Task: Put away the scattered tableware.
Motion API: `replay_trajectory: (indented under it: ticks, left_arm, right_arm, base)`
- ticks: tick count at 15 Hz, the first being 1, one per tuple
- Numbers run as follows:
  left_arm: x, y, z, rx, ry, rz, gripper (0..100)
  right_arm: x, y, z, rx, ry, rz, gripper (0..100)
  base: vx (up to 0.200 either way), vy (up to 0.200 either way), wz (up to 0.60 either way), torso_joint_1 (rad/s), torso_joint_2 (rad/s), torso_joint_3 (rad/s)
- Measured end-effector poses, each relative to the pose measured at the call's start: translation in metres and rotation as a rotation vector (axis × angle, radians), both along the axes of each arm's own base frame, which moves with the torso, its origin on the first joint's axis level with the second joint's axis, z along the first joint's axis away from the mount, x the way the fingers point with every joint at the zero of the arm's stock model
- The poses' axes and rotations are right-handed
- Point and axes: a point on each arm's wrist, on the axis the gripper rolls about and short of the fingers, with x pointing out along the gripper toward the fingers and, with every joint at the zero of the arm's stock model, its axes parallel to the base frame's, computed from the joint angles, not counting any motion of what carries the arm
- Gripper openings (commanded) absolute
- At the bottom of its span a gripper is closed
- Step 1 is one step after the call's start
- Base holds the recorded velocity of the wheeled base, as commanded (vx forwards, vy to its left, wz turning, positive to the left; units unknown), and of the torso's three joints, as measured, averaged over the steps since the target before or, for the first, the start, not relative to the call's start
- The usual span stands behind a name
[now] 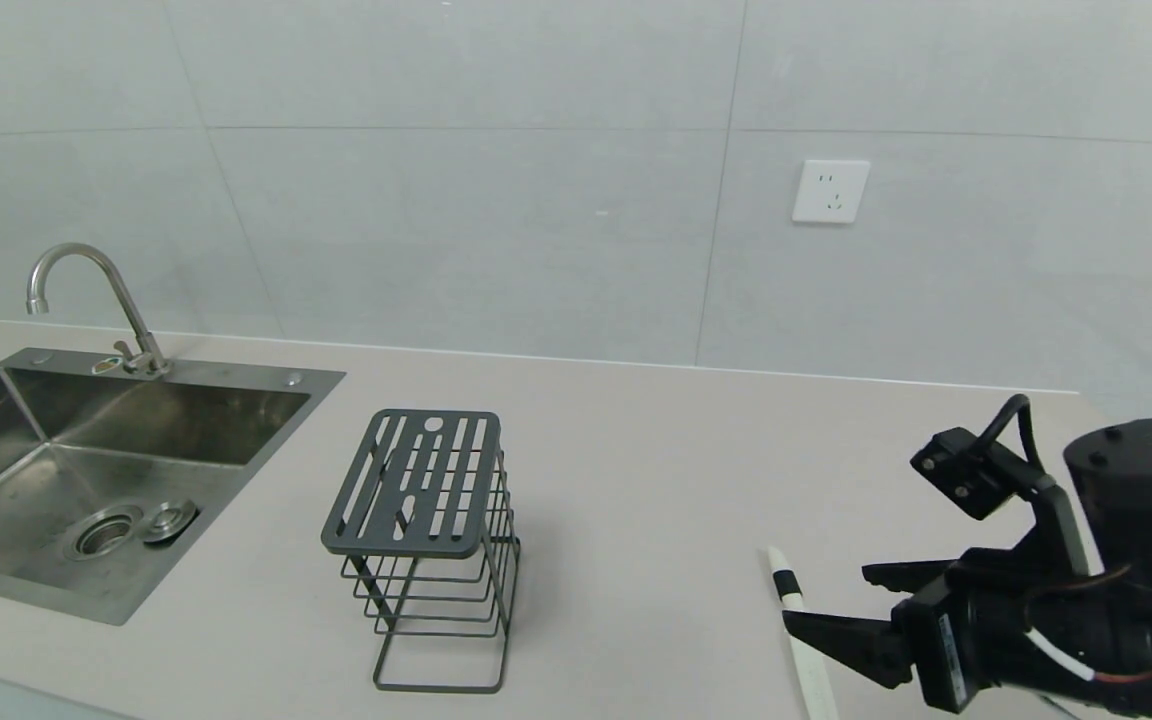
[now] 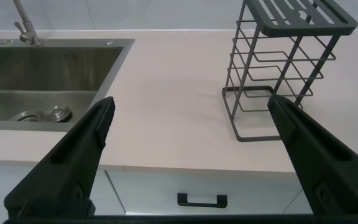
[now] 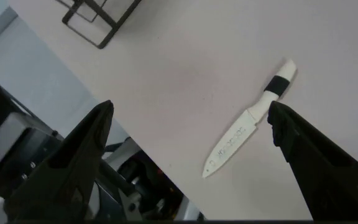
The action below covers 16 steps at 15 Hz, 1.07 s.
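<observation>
Knife (image 3: 247, 122) lies below spread right claw (image 1: 826, 595).

The right arm (image 1: 1136, 520) comes in low on the robot's right. Its wrist is roughly level and its dark fingers (image 1: 841, 640) point across toward the robot's left. The right end effector (image 1: 824, 596) gapes wide, one finger farther from the robot than the other. The left end effector (image 2: 191, 106) is likewise spread, its two black fingers far apart.
</observation>
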Motion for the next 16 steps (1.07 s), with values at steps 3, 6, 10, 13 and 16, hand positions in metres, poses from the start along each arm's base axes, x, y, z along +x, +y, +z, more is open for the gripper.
replay_trajectory:
  ticks: [3, 6, 10, 13, 16]
  left_arm:
    - [0.000, 0.000, 0.000, 0.000, 0.000, 0.000, 100]
    - [0.000, 0.000, 0.000, 0.001, 0.000, 0.000, 100]
    - [0.000, 0.000, 0.000, 0.001, 0.000, 0.000, 100]
    - [0.000, 0.000, 0.000, 0.001, 0.000, 0.000, 100]
    - [0.000, 0.000, 0.000, 0.001, 0.000, 0.000, 100]
  right_arm:
    - [-0.001, 0.008, -0.016, -0.086, 0.027, -0.030, 100]
    - [-0.003, 0.009, -0.034, -0.175, 0.068, -0.057, 100]
    - [-0.005, 0.014, -0.052, -0.250, 0.116, -0.047, 100]
    - [-0.001, 0.018, -0.062, -0.291, 0.139, -0.066, 100]
    - [0.008, 0.026, -0.068, -0.282, 0.166, -0.139, 100]
  base:
    - [0.000, 0.000, 0.00, 0.000, 0.00, 0.000]
    - [0.000, 0.000, 0.00, 0.000, 0.00, 0.000]
    - [0.000, 0.000, 0.00, 0.000, 0.00, 0.000]
    - [0.000, 0.000, 0.00, 0.000, 0.00, 0.000]
    - [0.000, 0.000, 0.00, 0.000, 0.00, 0.000]
